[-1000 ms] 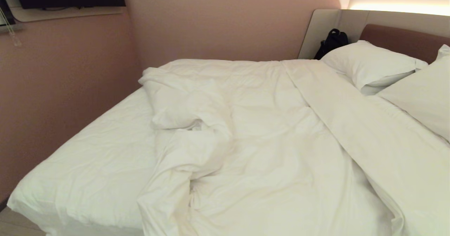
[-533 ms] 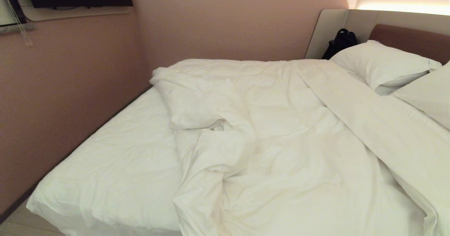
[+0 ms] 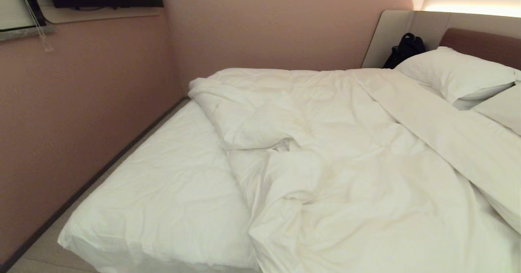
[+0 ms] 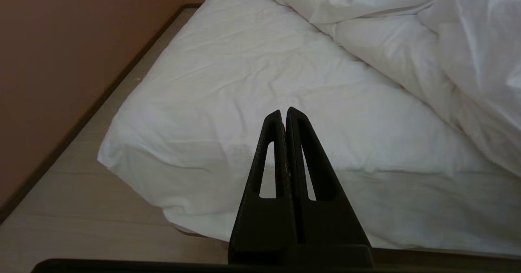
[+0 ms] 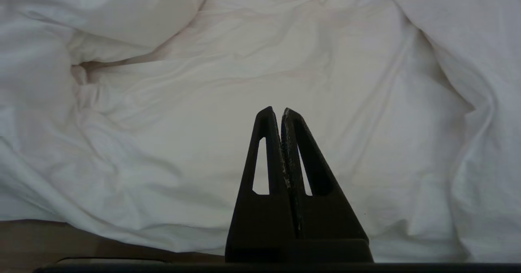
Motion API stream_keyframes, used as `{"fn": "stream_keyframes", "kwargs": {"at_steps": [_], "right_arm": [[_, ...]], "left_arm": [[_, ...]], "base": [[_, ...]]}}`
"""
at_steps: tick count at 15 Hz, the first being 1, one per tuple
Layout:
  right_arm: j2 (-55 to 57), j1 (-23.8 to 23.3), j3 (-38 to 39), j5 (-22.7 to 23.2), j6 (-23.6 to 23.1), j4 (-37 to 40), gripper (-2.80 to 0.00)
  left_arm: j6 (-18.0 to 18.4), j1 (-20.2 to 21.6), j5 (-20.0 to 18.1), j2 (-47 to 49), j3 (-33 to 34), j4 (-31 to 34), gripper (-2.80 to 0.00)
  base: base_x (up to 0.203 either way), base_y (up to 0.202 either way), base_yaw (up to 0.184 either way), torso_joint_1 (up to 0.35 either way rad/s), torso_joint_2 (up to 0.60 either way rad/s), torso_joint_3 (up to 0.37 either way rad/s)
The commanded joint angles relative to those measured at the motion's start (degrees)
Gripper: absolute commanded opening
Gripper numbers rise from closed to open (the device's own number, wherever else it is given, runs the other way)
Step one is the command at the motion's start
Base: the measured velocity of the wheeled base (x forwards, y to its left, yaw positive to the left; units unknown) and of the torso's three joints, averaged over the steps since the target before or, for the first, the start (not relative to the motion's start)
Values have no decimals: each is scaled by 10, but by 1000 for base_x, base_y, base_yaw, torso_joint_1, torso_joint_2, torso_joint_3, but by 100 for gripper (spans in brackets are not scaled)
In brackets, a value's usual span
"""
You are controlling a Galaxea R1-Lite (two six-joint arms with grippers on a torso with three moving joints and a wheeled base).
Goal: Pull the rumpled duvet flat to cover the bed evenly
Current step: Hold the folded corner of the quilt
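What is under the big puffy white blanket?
Beside the rumpled, puffy white duvet, the thin white fitted sheet shows bare on the bed's foot end. Whether anything else lies beneath the duvet cannot be seen; it is covered.

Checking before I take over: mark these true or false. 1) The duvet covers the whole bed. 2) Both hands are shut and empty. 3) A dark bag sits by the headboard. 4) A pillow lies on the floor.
1) False: the duvet is bunched, leaving the bed sheet bare on the robot's left.
2) True: left hand, right hand.
3) True: bag.
4) False: the pillow lies on the bed.
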Motion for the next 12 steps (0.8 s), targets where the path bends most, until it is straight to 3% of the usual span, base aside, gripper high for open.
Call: {"fn": "stream_keyframes", "kwargs": {"at_steps": [1, 12], "right_arm": [[0, 0, 0, 1, 0, 0, -280], [0, 0, 0, 1, 0, 0, -280]], "left_arm": [[0, 0, 0, 0, 0, 0, -280], [1, 0, 0, 0, 0, 0, -280]], "base": [[0, 195, 1, 2, 7, 2], [0, 194, 0, 2, 3, 4]]}}
